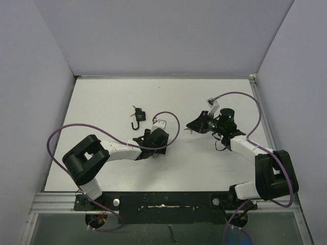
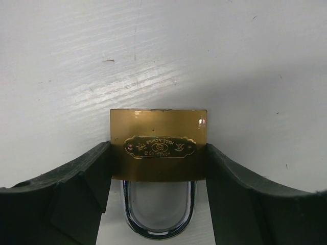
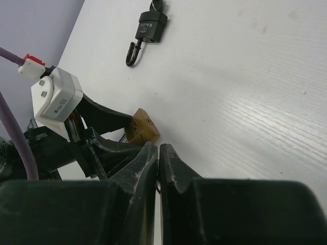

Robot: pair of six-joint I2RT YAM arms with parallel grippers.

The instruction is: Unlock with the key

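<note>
A brass padlock (image 2: 158,148) lies flat on the white table (image 1: 102,102), its chrome shackle (image 2: 158,224) toward my left wrist. My left gripper (image 2: 158,155) has a black finger (image 2: 87,176) pressed against each side of the brass body. In the right wrist view the same padlock (image 3: 144,127) shows just beyond my right gripper (image 3: 158,150), which is shut, with a thin bit of metal, the key (image 3: 157,186), caught in the seam between its pads. From above, the right gripper (image 1: 193,126) hovers to the right of the left gripper (image 1: 152,140).
A black padlock (image 1: 138,116) with an open hooked shackle lies behind the left gripper, also seen in the right wrist view as the black padlock (image 3: 148,28). Purple cables (image 1: 168,120) loop over both arms. Grey walls enclose the table on three sides.
</note>
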